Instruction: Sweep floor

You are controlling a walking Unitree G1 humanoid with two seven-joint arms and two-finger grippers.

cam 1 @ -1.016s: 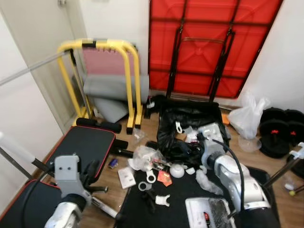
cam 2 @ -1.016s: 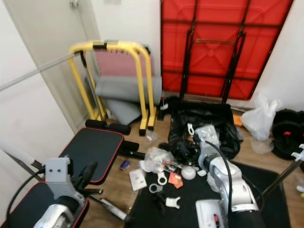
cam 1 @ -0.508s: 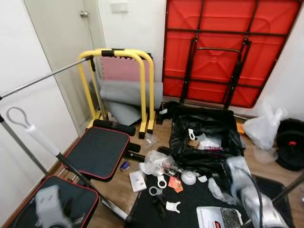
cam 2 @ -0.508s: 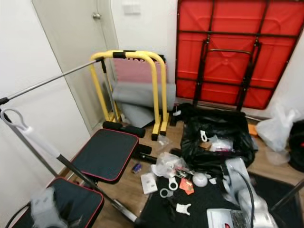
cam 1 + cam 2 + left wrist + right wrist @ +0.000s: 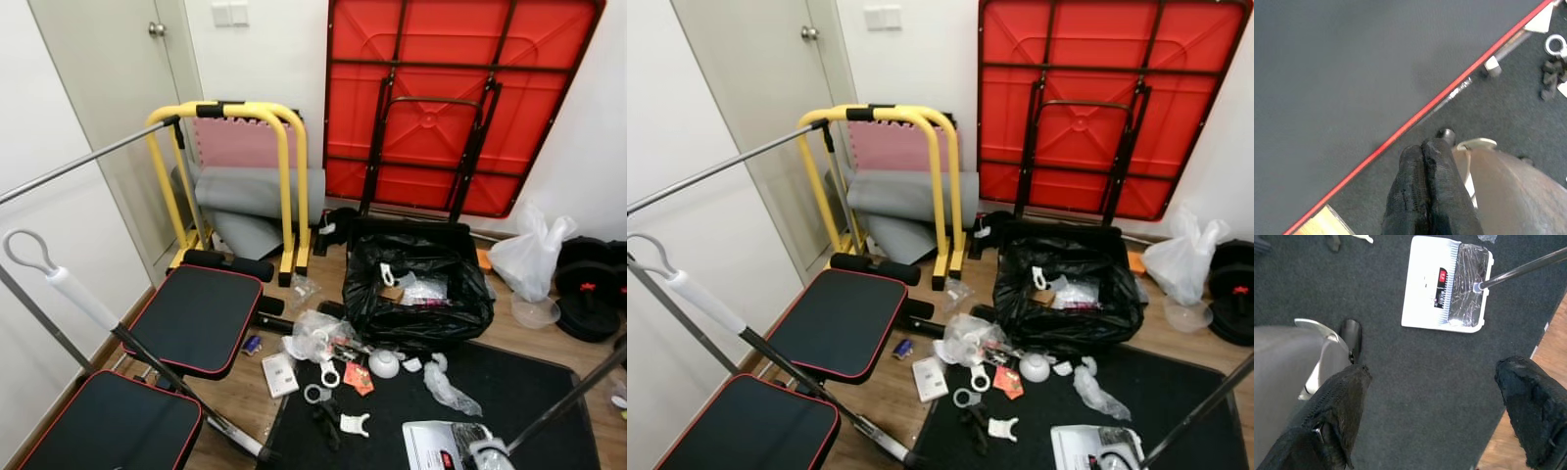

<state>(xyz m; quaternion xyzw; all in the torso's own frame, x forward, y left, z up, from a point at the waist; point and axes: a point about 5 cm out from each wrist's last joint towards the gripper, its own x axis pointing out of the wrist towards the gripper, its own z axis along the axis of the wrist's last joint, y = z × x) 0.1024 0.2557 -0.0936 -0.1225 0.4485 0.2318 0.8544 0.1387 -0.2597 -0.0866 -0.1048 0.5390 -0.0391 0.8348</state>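
Crowding the wooden floor [image 5: 245, 387] is small litter [image 5: 328, 352]: plastic wrappers, tape rings and scraps strewn across the edge of a dark mat [image 5: 549, 392], just beside an open black rubbish bag [image 5: 416, 294]. A white dustpan [image 5: 1447, 281] with a long handle lies flat on that mat. A weight bench [image 5: 191, 318], yellow dip bars [image 5: 235, 157] and a folded red table [image 5: 460, 98] hem the space in. The right gripper [image 5: 1435, 416] hangs wide apart over the mat; the left gripper [image 5: 1425, 191] has its fingers pressed together beside the bench's red-trimmed pad.
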